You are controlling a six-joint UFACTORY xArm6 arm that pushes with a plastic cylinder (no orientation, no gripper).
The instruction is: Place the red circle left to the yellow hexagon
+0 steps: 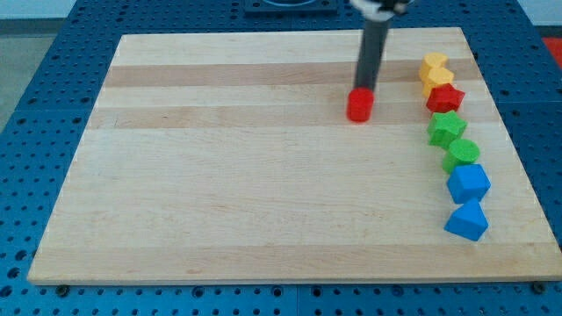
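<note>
While the dark rod comes down from the view's top, my tip is right at the top edge of the red circle, touching it or very nearly. My tip is only a plain stick end, so it grabs nothing and is moving fast at that block.

The red circle sits alone on the wooden board, in the upper part, a bit right of the middle. The yellow hexagon is near the view's top right, well apart from the red circle. Another yellow block touches it just above; I cannot tell its shape.

A line of blocks runs down the right side of the board. Under the yellow ones comes a red star, then a green star, then a rounder green block, then a blue block, and last a blue block with a pointed top. Each one sits close to its neighbor.

A blue table with many small holes shows all around the board.
</note>
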